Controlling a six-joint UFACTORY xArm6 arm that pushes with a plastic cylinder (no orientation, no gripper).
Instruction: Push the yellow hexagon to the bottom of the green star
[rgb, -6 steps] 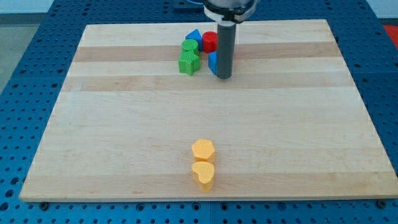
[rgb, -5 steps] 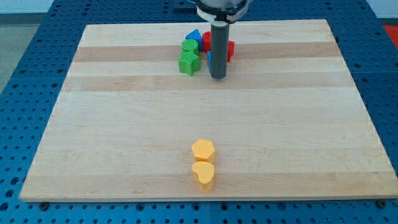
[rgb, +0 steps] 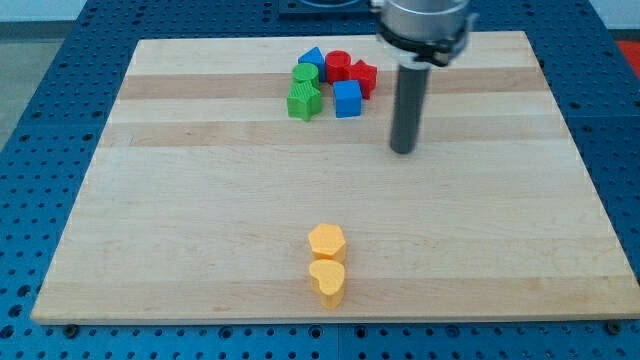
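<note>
The yellow hexagon (rgb: 326, 241) lies near the view's bottom middle of the wooden board (rgb: 200, 200), touching a yellow heart (rgb: 327, 280) just below it. The green star (rgb: 303, 101) sits near the view's top, in a cluster of blocks. My tip (rgb: 402, 150) is on the board to the right of and below the cluster, well right of the green star and far above the yellow hexagon. It touches no block.
Beside the green star are a green cylinder (rgb: 305, 75), a blue triangle (rgb: 312, 58), a red cylinder (rgb: 338, 65), a red star (rgb: 363, 77) and a blue cube (rgb: 347, 98). The board lies on a blue perforated table (rgb: 40, 120).
My tip has moved to the view's right and a little down, away from the cluster. The blue cube and red blocks it hid now show. The blocks have not moved.
</note>
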